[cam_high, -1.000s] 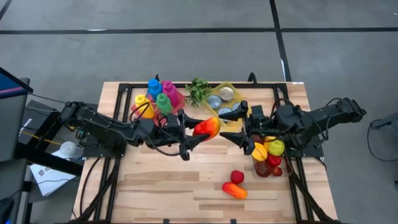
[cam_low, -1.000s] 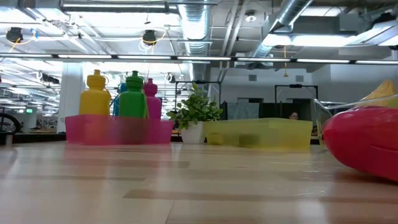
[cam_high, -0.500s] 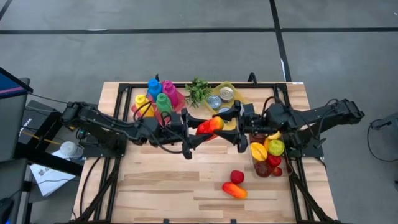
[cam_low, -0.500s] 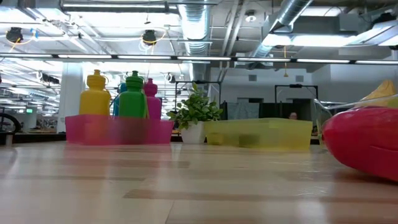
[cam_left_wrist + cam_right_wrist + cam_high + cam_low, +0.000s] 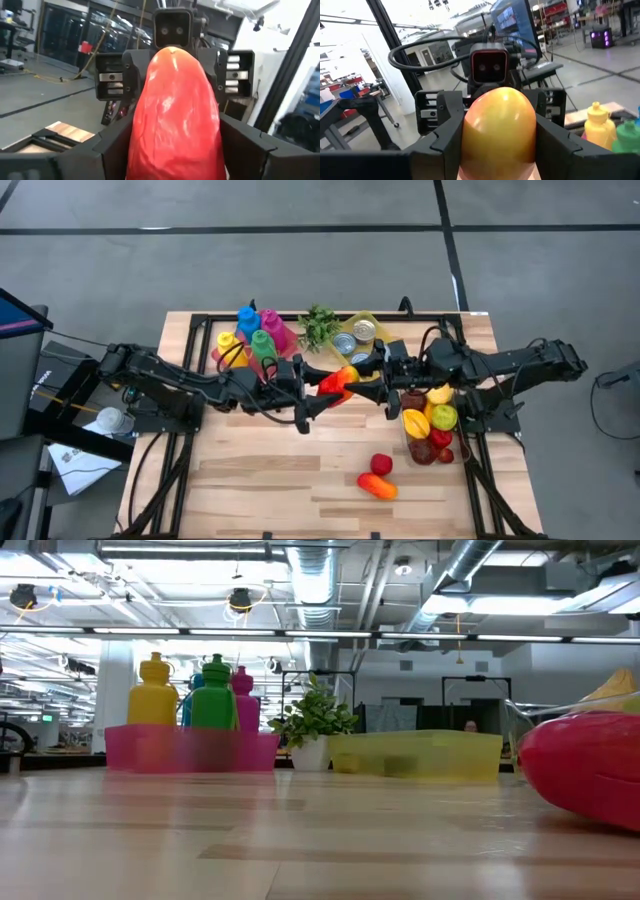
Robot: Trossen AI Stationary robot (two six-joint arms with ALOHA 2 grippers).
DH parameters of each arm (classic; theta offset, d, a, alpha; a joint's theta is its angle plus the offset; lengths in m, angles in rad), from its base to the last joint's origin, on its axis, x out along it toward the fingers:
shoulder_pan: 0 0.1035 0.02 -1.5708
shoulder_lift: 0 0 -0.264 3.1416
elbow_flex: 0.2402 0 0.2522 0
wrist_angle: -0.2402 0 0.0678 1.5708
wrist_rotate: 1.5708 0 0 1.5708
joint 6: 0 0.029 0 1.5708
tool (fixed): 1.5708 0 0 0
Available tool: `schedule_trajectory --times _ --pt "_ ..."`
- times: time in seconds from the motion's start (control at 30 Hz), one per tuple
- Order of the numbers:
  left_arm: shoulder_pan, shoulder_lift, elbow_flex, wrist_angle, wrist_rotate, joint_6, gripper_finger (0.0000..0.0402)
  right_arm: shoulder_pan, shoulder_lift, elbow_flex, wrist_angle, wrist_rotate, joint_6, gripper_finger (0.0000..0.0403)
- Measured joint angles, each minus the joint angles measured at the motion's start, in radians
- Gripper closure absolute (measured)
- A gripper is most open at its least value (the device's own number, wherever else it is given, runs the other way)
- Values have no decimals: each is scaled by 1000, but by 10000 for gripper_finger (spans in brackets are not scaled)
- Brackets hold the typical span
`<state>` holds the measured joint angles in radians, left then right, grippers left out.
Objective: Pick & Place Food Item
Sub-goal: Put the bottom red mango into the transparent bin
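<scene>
A mango-like fruit [image 5: 338, 383], red at one end and yellow at the other, hangs above the table's middle between both arms. My left gripper [image 5: 323, 388] is shut on its red end [image 5: 175, 115]. My right gripper [image 5: 357, 378] comes from the table's right and is shut on its yellow end [image 5: 500, 125]. Neither gripper nor the fruit shows in the low view. My left gripper pinches the fruit's red end [image 5: 145, 140] between its two fingers [image 5: 112, 147]. They reach in about level from the table's left, one on each side. The fruit points along the fingers, lifted clear of the table. My right gripper has the fruit's yellow end [image 5: 470, 135] between its two fingers [image 5: 445, 140], one on each side. They come in level from the table's right, facing the left gripper. The fruit stays clear of the table.
At the far side stand a pink bin of coloured bottles [image 5: 255, 340], a small plant [image 5: 318, 327] and a yellow tray with cans [image 5: 362, 335]. A clear container of fruit [image 5: 432, 430] sits at the right. A red fruit [image 5: 381, 464] and an orange-red one [image 5: 377, 486] lie near the front.
My right gripper has moved toward the table's left, up to the fruit, and its fingers have come together around the yellow end. The fruit has stayed lifted in my left gripper.
</scene>
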<state>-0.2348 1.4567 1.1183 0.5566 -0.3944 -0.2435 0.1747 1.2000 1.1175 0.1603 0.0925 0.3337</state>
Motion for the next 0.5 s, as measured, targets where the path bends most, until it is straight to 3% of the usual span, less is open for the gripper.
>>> schedule_trajectory --times 0.27,0.5 --pt "-9 -10 0 -78 111 -48 92 17 -98 0 -187 47 72 221" --pt "-14 -10 2 -161 128 -111 77 46 -208 -2 -686 77 305 221"
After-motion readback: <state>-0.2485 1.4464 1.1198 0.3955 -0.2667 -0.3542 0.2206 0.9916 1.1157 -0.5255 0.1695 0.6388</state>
